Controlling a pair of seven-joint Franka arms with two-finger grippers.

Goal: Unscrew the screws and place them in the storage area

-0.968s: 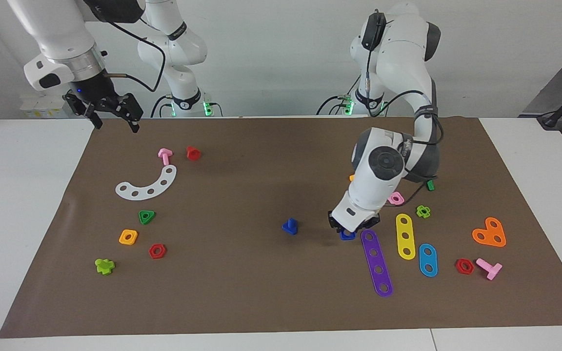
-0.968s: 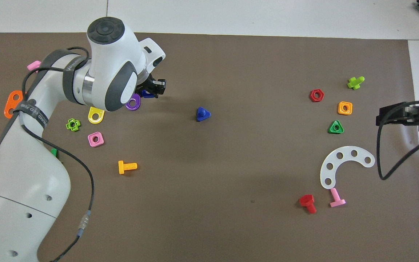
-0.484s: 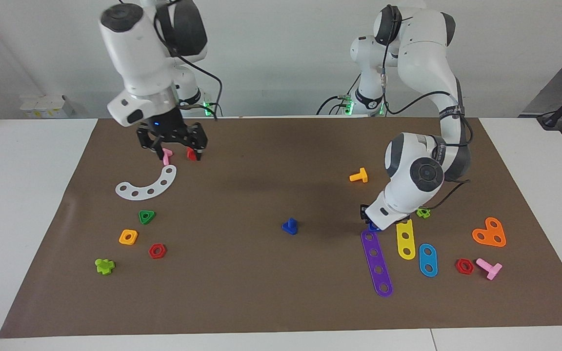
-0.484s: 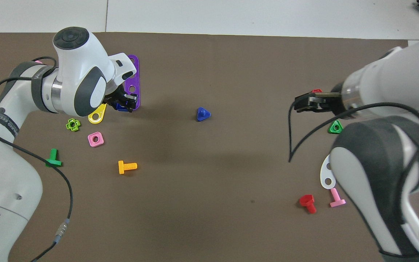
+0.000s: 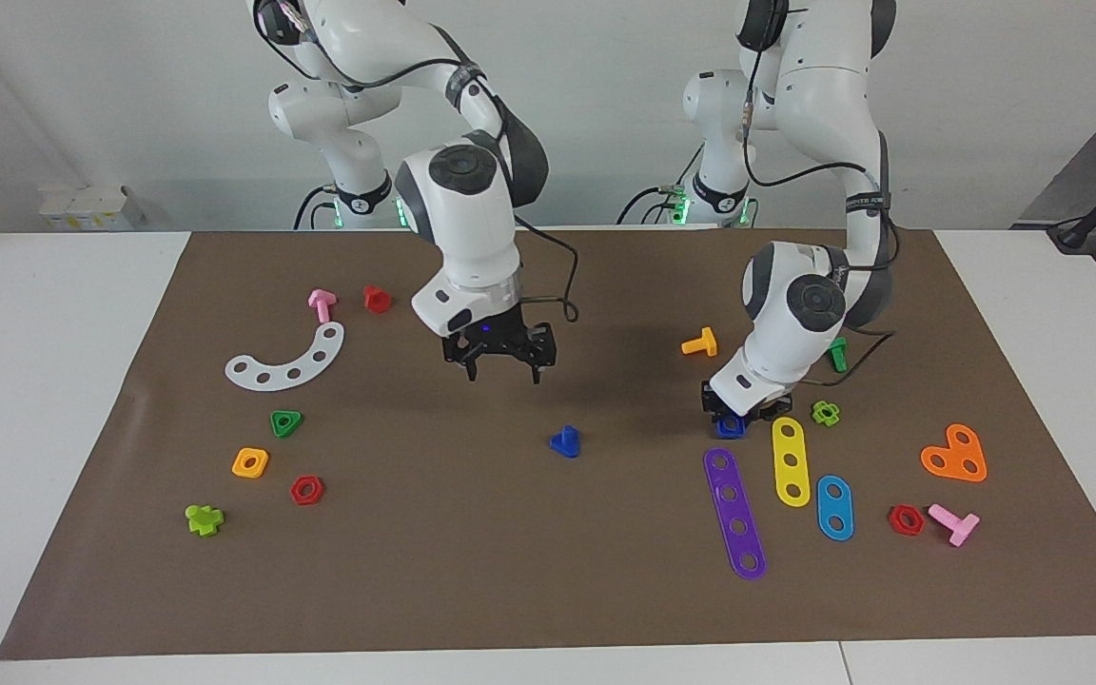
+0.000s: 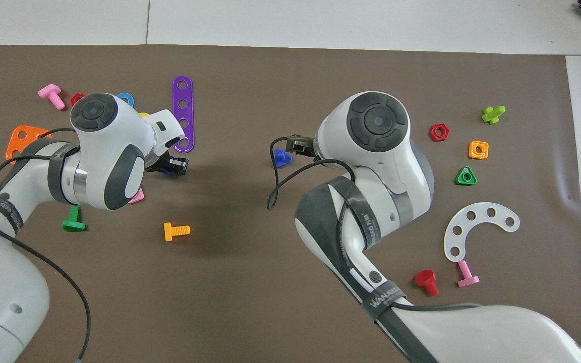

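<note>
Right gripper (image 5: 501, 371) hangs over the blue screw (image 5: 565, 441), fingers apart, while left gripper (image 5: 732, 416) is clamped on a blue piece (image 5: 730, 427).

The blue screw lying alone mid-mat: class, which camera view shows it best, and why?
The facing view: the blue screw sits fully in sight on the mat, with the right end effector raised clear of it. In the overhead view that end effector and its cable crowd the screw, hiding part of it.
</note>
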